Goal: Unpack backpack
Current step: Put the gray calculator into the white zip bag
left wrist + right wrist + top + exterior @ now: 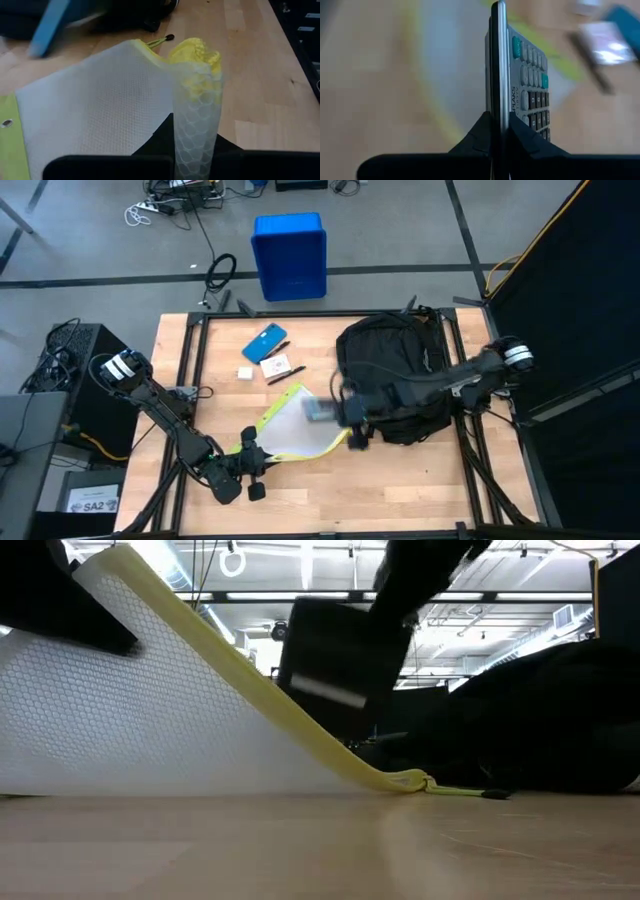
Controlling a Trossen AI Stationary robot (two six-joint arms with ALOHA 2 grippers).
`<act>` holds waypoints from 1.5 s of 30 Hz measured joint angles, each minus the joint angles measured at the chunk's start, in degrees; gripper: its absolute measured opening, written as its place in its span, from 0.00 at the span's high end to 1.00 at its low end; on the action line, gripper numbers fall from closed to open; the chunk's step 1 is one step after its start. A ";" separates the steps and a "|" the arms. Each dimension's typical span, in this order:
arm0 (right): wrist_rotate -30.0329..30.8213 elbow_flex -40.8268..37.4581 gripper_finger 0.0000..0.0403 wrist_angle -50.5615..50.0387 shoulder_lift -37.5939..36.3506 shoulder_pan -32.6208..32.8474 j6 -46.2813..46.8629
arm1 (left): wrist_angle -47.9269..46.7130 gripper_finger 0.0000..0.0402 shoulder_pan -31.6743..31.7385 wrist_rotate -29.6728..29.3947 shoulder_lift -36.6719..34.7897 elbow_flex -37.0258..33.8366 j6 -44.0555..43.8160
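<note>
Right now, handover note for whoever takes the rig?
Left end effector: shut on the mesh pouch, corner lifted near the front-left of the table.
Right end effector: shut on a calculator, held above the pouch, beside the backpack.
Done: phone, card, pen are out.
Left: set the calculator down; backpack contents not visible.

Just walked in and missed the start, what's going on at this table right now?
A two-armed robot is unpacking a black backpack. The right gripper is shut on a calculator, carrying it above the table beside the backpack. The left gripper is shut on a corner of a yellow-edged mesh pouch. A blue phone, a card and a pen already lie on the table.
</note>
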 joint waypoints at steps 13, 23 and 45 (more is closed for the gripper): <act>-10.32 0.01 1.00 -0.13 -0.55 14.13 5.56 | 1.89 1.00 0.00 0.39 0.00 0.00 -0.20; -9.10 -0.07 1.00 2.20 -0.55 12.69 5.31 | 1.82 1.00 0.02 0.39 0.00 0.00 2.96; -14.81 -1.87 1.00 12.66 -0.50 8.13 2.31 | 3.26 1.00 0.00 -3.20 4.87 0.02 19.36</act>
